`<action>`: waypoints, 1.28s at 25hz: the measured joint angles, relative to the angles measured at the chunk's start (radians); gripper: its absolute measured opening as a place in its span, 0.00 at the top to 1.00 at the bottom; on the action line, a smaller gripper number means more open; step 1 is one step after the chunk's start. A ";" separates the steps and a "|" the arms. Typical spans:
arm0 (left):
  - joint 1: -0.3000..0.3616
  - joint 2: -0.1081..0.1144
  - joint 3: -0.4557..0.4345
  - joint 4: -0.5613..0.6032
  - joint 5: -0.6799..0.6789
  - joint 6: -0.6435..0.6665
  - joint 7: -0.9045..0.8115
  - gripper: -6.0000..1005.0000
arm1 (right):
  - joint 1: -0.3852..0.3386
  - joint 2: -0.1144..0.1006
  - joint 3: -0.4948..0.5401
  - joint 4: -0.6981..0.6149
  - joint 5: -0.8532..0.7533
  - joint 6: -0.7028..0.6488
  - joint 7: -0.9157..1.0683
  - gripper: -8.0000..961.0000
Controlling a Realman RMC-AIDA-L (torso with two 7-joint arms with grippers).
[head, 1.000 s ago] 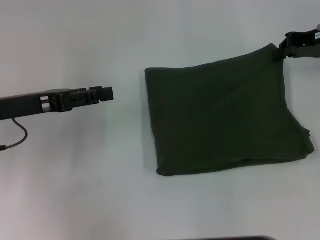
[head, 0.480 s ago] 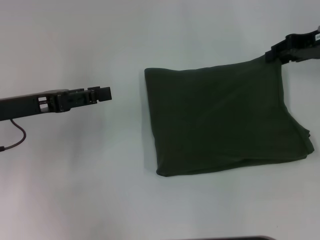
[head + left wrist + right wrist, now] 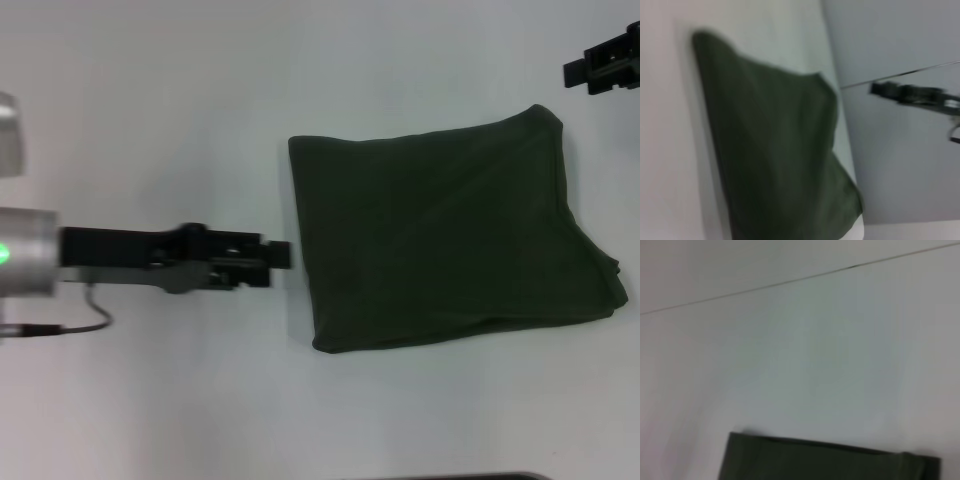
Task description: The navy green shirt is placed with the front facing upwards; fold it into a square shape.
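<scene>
Navy green shirt [image 3: 450, 235], just one, is laid folded into a rough square on the white table [image 3: 150, 400]. Left gripper [image 3: 278, 254] is moving in just beside it, right gripper [image 3: 603, 68] held apart; openings can't be made out.

White table [image 3: 805, 355] fills most of the right wrist view. Thin dark line crosses the frame at a slant near one edge; pale surface on both sides of it. Cannot tell whether it is the table's edge or a seam.

Shirt [image 3: 830, 462]: dark green, lying flat on the table, only a strip of it in frame. Visible edge runs nearly straight. One corner squared off; the other end shows a small raised bump in the fabric. No lettering visible.

No gripper fingers visible in this view.
</scene>
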 joint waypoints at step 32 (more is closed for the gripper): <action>-0.198 -0.058 0.221 -0.205 0.026 -0.393 -0.099 0.41 | -0.020 0.026 0.016 0.008 0.062 -0.022 -0.072 0.52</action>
